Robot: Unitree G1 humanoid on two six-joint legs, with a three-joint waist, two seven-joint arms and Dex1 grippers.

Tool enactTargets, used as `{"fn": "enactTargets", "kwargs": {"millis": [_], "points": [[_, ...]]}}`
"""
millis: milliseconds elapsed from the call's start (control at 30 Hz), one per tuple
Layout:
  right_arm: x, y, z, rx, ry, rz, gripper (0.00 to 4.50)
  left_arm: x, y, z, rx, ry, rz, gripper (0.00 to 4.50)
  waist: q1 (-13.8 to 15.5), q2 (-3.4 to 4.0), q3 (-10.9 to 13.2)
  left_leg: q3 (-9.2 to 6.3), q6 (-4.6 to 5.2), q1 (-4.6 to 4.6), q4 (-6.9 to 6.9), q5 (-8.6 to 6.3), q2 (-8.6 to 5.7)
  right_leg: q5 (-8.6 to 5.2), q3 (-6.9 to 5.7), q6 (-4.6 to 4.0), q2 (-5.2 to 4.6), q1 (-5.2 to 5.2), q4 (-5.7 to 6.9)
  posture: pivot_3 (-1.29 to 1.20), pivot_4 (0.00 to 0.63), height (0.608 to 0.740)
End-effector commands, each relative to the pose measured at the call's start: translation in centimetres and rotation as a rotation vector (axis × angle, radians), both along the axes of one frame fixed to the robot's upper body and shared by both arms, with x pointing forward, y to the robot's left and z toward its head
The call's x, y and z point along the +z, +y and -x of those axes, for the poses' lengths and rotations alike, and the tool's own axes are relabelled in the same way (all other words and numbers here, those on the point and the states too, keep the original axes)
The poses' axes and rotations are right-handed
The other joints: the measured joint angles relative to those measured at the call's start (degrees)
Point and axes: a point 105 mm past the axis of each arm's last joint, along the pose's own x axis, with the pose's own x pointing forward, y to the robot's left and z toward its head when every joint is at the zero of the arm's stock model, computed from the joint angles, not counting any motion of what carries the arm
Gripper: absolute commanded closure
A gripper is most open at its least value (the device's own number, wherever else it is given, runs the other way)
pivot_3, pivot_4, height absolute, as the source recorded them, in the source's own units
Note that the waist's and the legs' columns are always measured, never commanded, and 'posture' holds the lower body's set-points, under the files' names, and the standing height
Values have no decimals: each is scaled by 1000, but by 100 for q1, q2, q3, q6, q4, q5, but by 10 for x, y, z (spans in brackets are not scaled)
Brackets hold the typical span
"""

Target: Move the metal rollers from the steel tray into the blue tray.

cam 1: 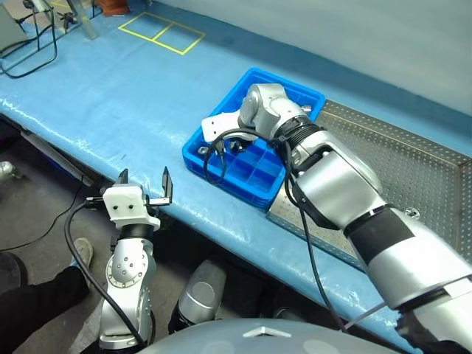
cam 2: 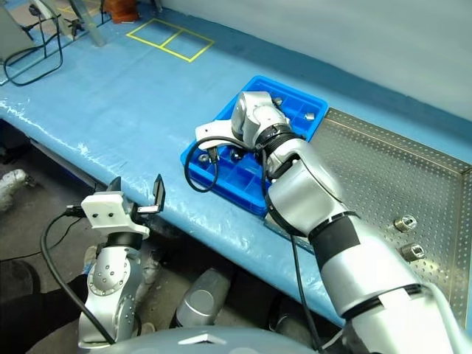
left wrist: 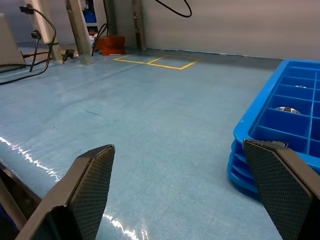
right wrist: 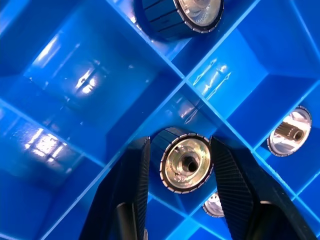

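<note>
Long table under glossy blue sheeting (cam 1: 110,103), yellow taped rectangles (cam 1: 161,32) at far end, black cables (cam 1: 29,51), dark floor (cam 1: 37,221)

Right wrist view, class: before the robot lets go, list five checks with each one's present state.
1. Roller between the right end effector fingers: ok.
2. Roller over the blue tray, above a compartment: ok.
3. That compartment free of another roller: cannot tell.
4. Left end effector open and away from the blue tray: ok.
5. Rollers left on the steel tray: not ok, two remain.
</note>
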Motion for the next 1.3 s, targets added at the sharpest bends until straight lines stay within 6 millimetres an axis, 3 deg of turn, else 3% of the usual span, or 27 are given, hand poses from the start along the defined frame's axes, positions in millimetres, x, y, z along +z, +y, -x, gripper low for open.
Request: {"fn": "enactTargets", "kwargs": {"millis": [33, 133, 367, 500, 633, 833, 1200, 1300], "points": [[-1, 1, -2, -5, -35, 26, 2489, 17, -1, 4, 8, -66, -3, 0, 33, 0, 0, 0, -1, 0, 0, 0, 1, 0, -2, 0, 0, 0, 0, 636, 150, 740], [-3, -10, -5, 0, -61, 118, 2669, 19, 1, 4, 22, -78, 26, 0, 94, 0, 0, 0, -3, -1, 0, -1, 6, 0, -11, 0, 0, -3, 0, 639, 150, 740], [1, -21, -13, -17, -120, 158, 4461, 20, 2, 4, 26, -79, 19, 0, 253, 1, 0, -17, -34, 2, 16, -2, 36, -19, -116, -33, -21, -10, 33, 634, 150, 740], [11, -11, -11, -26, -89, 54, 4461, 20, 2, 3, 21, -79, 17, 0, 323, 1, 0, -19, -75, -4, 32, -11, 42, -32, -125, -53, -19, -62, 84, 623, 150, 740], [29, 2, -5, 7, -23, -68, 4461, 21, 0, 0, 10, -83, 15, 0, 311, 2, 0, -18, -56, -7, 38, 1, 47, -31, -129, -53, -18, -61, 89, 611, 150, 740], [48, 4, -2, 31, 3, -116, 4461, 19, -4, -3, -9, -81, 21, 0, 282, 2, 0, -16, -65, -23, 36, -7, 64, -19, -136, -35, -3, -61, 96, 586, 150, 740], [41, -6, -7, 15, -31, -65, 4461, 18, -6, -4, -13, -79, 27, 0, 237, 2, 0, -16, -71, -27, 35, -15, 70, -23, -140, -43, 2, -66, 95, 592, 150, 740], [40, -8, -10, 9, -56, -43, 3858, 18, -6, -4, -11, -79, 26, 0, 237, 2, 0, -16, -71, -27, 35, -15, 70, -23, -140, -43, 2, -67, 95, 596, 150, 740]]}}
